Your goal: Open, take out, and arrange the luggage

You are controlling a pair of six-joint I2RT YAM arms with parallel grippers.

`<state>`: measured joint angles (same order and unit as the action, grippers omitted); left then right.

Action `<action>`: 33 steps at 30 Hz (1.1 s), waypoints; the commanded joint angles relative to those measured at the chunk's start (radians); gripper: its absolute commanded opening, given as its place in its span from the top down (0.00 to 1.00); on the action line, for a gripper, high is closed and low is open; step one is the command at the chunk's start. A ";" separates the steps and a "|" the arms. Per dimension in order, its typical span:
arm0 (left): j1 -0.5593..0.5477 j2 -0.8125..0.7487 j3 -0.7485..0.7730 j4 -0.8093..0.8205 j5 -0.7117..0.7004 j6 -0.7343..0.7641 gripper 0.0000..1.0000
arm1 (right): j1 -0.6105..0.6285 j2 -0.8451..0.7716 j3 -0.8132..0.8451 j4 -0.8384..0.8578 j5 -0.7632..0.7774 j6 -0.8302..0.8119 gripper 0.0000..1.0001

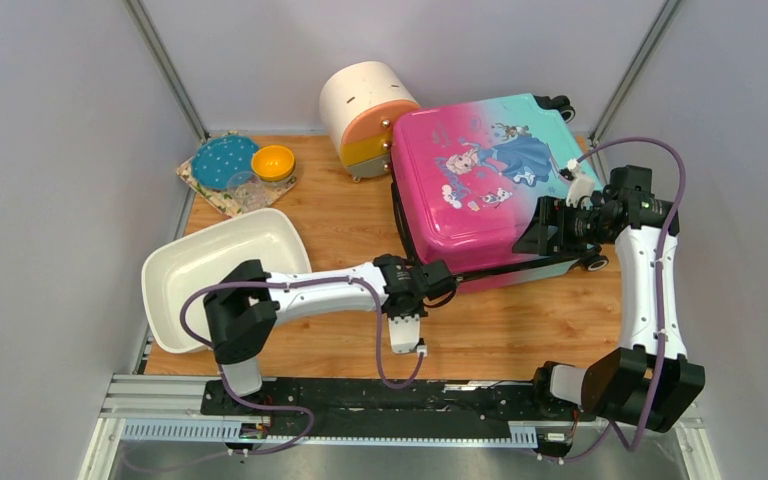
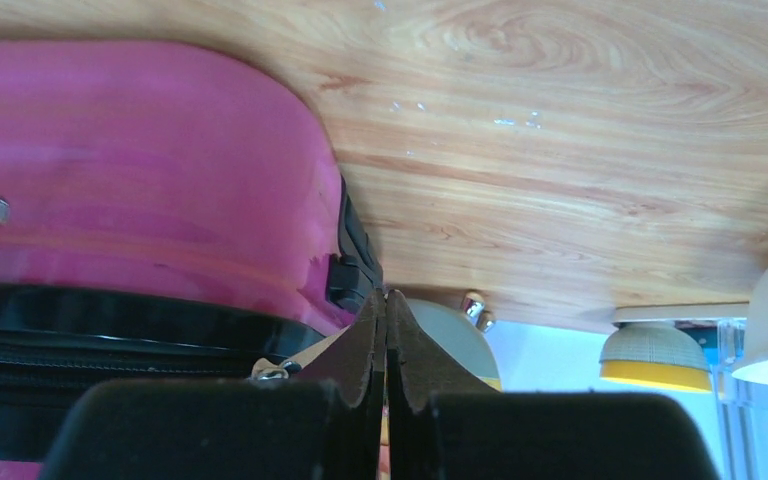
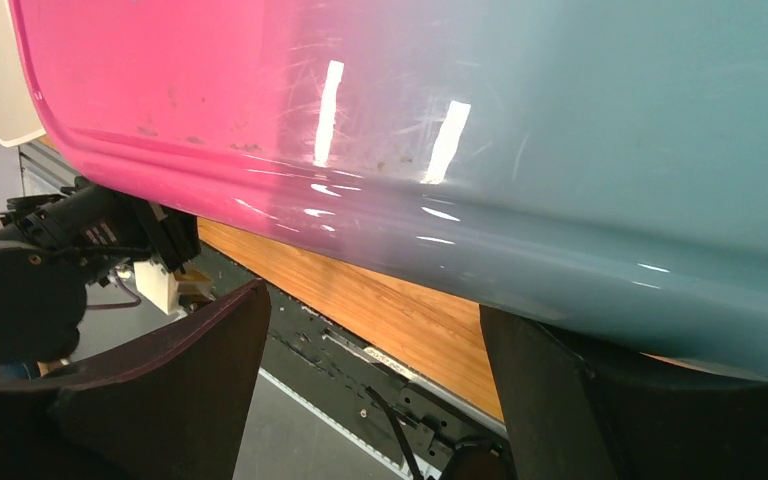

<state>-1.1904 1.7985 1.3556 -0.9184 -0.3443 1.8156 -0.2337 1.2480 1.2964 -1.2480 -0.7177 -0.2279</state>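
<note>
The luggage (image 1: 480, 180) lies flat on the wooden table, its pink-to-teal shell with the cartoon print facing up and black wheels at its right end. My left gripper (image 1: 438, 275) is shut at its near left corner, against the black zipper band (image 2: 110, 320). In the left wrist view the fingertips (image 2: 378, 315) meet, and a tan pull tab (image 2: 295, 362) runs behind the left finger; I cannot tell whether it is pinched. My right gripper (image 1: 552, 228) is open at the near right edge, both fingers above the teal shell (image 3: 610, 150).
A round cream drawer cabinet (image 1: 365, 110) stands against the luggage's far left corner. A white basin (image 1: 220, 265) sits at the near left. On a patterned mat (image 1: 210, 190) at the far left are a teal plate (image 1: 222, 160) and an orange bowl (image 1: 273, 162).
</note>
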 commanded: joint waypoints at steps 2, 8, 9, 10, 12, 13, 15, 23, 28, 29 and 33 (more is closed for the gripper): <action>0.110 -0.022 -0.137 -0.007 -0.045 0.002 1.00 | 0.000 0.044 0.000 0.200 -0.008 -0.077 0.16; 0.222 0.010 -0.151 0.189 -0.025 0.070 1.00 | -0.003 0.047 0.012 0.180 -0.003 -0.090 0.16; 0.225 -0.001 -0.156 0.203 -0.010 0.068 1.00 | -0.003 0.050 0.015 0.176 -0.003 -0.091 0.16; 0.227 -0.013 -0.174 0.217 0.029 0.053 1.00 | -0.003 0.050 0.018 0.173 -0.002 -0.097 0.16; 0.222 -0.075 -0.208 0.216 0.091 0.030 0.80 | -0.003 0.047 0.024 0.164 0.003 -0.097 0.16; 0.219 -0.100 -0.217 0.182 0.166 -0.004 0.70 | -0.003 0.045 0.026 0.162 0.003 -0.100 0.16; 0.209 -0.178 -0.227 0.132 0.240 -0.059 0.41 | -0.003 0.044 0.038 0.150 0.004 -0.103 0.16; 0.305 -0.307 -0.129 -0.082 0.643 -0.781 0.19 | -0.004 0.018 0.129 0.096 -0.031 -0.108 0.16; 0.587 -0.392 -0.182 0.222 1.034 -1.410 0.18 | -0.004 0.002 0.173 0.110 -0.060 -0.067 0.16; 0.654 -0.456 -0.231 0.328 1.047 -1.508 0.18 | -0.004 -0.005 0.175 0.122 -0.068 -0.061 0.16; 0.673 -0.623 -0.546 0.818 0.907 -1.743 0.12 | -0.003 -0.024 0.178 0.162 -0.088 -0.025 0.16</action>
<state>-0.5133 1.3319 1.0180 -0.5568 0.5011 0.4812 -0.2390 1.2457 1.4227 -1.2877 -0.7300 -0.2661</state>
